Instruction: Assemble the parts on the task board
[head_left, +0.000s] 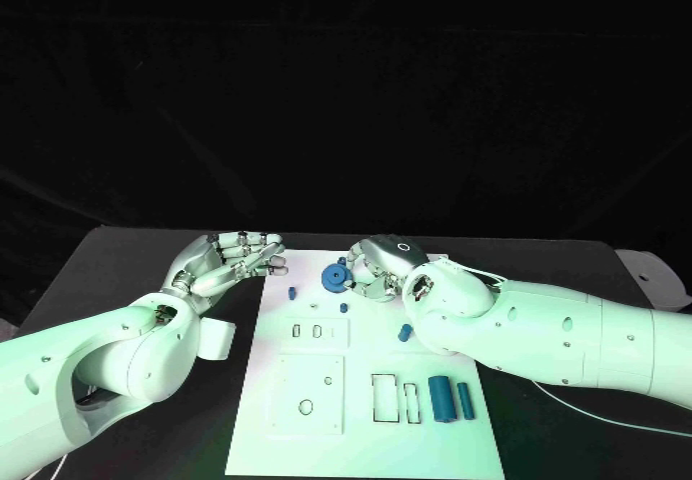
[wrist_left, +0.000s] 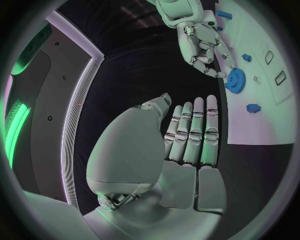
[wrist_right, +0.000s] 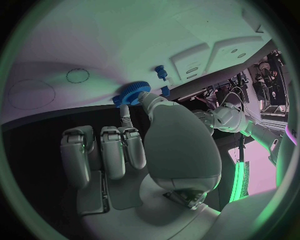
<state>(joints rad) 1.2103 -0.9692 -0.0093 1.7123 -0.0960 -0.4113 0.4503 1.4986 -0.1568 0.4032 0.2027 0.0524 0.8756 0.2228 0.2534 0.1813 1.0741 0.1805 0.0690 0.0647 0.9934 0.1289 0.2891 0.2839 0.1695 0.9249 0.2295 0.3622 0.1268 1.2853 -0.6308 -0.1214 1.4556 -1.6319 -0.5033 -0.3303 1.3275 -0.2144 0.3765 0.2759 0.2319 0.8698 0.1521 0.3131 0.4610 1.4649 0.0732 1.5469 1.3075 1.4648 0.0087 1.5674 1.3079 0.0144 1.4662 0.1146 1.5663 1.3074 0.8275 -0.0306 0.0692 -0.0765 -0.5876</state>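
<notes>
Where blue gear (head_left: 335, 277) sits on task board (head_left: 325, 420), right hand (head_left: 378, 264) pinches its rim; left hand (head_left: 231, 260) spread, holds nothing.

Right hand (head_left: 378, 266) crowds blue gear (head_left: 335, 277); bare table (head_left: 130, 260) left of board (head_left: 361, 440).

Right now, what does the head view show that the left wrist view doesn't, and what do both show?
Head view alone: the near end of the board, with two blue blocks side by side and empty rectangular slots next to them.

Left wrist view alone: the left hand from behind, fingers straight and together, holding nothing.

Both: the right hand at the blue gear, fingertips touching it, and small blue pegs standing on the board beside the gear.
</notes>
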